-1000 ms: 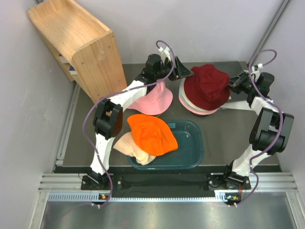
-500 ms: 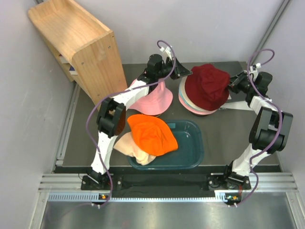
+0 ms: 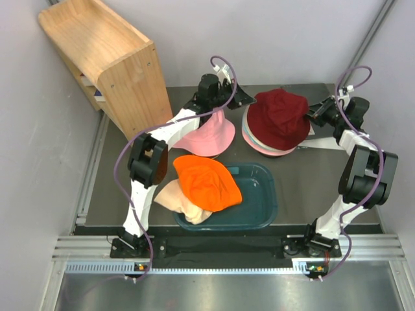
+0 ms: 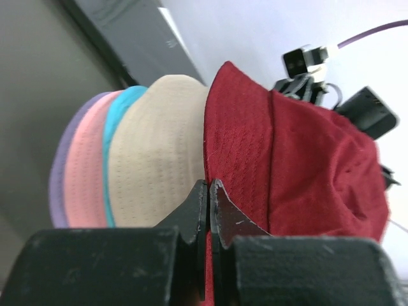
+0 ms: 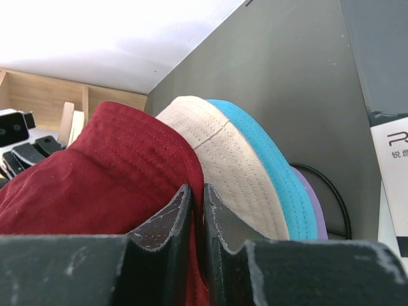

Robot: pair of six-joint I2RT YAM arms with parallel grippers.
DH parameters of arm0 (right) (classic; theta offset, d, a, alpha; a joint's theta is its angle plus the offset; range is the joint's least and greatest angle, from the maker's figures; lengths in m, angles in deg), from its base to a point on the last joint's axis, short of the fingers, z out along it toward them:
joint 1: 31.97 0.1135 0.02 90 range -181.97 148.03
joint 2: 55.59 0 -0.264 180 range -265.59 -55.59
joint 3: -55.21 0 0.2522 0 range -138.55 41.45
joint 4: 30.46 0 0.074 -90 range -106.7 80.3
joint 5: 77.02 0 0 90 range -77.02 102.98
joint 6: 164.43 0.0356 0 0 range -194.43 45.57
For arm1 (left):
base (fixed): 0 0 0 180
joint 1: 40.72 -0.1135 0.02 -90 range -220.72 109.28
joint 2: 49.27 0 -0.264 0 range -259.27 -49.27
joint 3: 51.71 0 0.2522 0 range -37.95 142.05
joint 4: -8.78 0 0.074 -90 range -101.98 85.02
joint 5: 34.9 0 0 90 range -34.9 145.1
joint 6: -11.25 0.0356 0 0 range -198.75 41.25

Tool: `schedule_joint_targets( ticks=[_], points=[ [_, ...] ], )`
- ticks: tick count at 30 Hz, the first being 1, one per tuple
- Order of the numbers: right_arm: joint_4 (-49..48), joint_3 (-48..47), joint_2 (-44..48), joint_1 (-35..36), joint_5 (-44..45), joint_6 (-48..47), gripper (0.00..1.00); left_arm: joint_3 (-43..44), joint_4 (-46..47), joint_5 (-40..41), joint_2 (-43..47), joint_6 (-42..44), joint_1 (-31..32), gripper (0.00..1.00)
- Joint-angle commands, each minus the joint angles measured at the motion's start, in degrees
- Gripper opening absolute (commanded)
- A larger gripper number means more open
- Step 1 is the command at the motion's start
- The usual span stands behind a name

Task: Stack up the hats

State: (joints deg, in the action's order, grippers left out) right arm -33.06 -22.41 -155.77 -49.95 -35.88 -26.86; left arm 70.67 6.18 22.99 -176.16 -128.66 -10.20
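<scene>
**A:** At the back of the table [image 3: 305,181], atop the pile [image 3: 251,137], see the maroon hat [image 3: 280,118]?

**B:** Yes. The left gripper [image 4: 208,185] pinches its brim, jaws closed tight on the fabric; the right gripper [image 5: 197,189] nips the opposite edge, jaws narrow.

**A:** Why both?

**B:** I'd guess to spread the floppy brim so it settles squarely over the beige hat [image 4: 159,153]. The pink hat [image 3: 206,136] and orange hat [image 3: 206,181] wait nearer, unstacked.

A wooden shelf unit [image 3: 107,58] stood at the desk's [image 3: 311,188] far left; a dark teal plastic tub [image 3: 262,201] sat near its front edge.
</scene>
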Motion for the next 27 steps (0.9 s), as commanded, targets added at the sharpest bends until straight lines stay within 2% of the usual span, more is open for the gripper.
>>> schedule_joint_targets(
  ticks=[1, 9, 16, 21, 27],
  points=[
    [0.01, -1.80, 0.69, 0.75, 1.75, -2.31, 0.12, -0.52, -7.45, 4.16, 2.70, 8.50, -1.26, 0.00],
    [2.21, -2.94, -0.36, 0.75, 4.56, -4.50, 0.08, 3.88, -19.05, 9.70, 0.59, 18.25, -1.17, 0.00],
    [5.81, -1.89, 0.34, 0.75, 7.02, -8.81, 0.08, 3.53, -26.08, 16.02, 1.12, 27.14, -0.29, 0.00],
    [8.18, -0.83, 0.86, 0.84, 7.99, -12.06, 0.07, 3.53, -28.56, 17.70, 1.21, 30.66, 0.94, 0.00],
    [10.38, 0.31, 2.62, 0.66, 8.87, -14.44, 0.09, 3.79, -27.33, 16.65, 1.91, 30.31, 3.31, 0.00]
  ],
)
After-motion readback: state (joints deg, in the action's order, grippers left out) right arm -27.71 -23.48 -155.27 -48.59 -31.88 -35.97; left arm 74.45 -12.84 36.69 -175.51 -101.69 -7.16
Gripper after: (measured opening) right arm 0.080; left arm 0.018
